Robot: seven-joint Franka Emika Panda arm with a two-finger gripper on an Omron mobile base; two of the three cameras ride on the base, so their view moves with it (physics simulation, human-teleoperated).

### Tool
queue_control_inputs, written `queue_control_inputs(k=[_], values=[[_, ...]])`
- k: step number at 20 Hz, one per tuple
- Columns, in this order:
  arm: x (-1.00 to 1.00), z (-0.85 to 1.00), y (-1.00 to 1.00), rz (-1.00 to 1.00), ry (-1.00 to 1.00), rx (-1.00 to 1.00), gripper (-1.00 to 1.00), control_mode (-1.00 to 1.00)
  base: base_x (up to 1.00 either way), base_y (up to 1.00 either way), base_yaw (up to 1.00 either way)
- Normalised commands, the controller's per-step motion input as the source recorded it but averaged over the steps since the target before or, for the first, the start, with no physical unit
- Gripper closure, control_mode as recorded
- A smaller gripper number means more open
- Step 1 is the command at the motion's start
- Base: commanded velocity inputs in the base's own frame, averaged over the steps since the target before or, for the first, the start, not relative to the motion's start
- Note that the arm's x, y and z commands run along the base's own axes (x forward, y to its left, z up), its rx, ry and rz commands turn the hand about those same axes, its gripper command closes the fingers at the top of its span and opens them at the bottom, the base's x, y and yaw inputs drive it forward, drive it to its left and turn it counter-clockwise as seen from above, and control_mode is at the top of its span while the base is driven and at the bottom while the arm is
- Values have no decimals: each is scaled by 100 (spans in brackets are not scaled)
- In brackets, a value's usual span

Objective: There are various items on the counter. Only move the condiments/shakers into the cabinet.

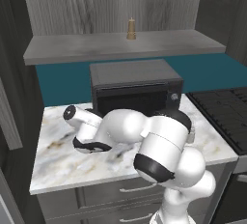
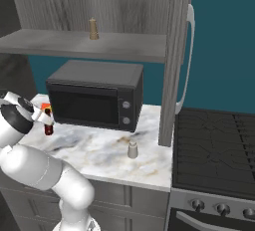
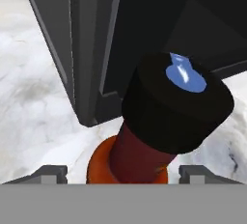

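Note:
The dark red sauce bottle (image 3: 140, 153) with its black cap (image 3: 176, 102) stands on the marbled counter (image 2: 99, 150) just left of the microwave. My gripper (image 3: 121, 174) is open, with one fingertip on each side of the bottle and a gap to it on both sides. In the right base view the bottle (image 2: 48, 127) sits right under my gripper (image 2: 46, 119). The orange wedge (image 3: 96, 166) lies against the bottle's base. The tan shaker (image 1: 130, 29) stands upright on the cabinet board (image 1: 72, 51). The pale shaker (image 2: 132, 149) stands on the counter near its front edge.
The black microwave (image 2: 94, 95) stands on the counter under the cabinet, close beside the bottle. A grey upright panel (image 2: 172, 60) ends the cabinet at the right, with the stove (image 2: 214, 145) beyond it. Grey drawers (image 1: 111, 194) run below the counter.

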Motion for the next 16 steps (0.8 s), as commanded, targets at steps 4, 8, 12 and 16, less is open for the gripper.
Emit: queue_control_inputs(k=[4, 8, 12, 16], values=[[29, -18, 0, 0, 0, 0, 100, -100, 0, 0, 0], [7, -5, 0, 0, -3, 0, 100, -100, 0, 0, 0], [-33, 51, 8, 0, -10, 0, 100, -100, 0, 0, 0], [-74, 98, -1, 3, 0, 2, 100, -100, 0, 0, 0]])
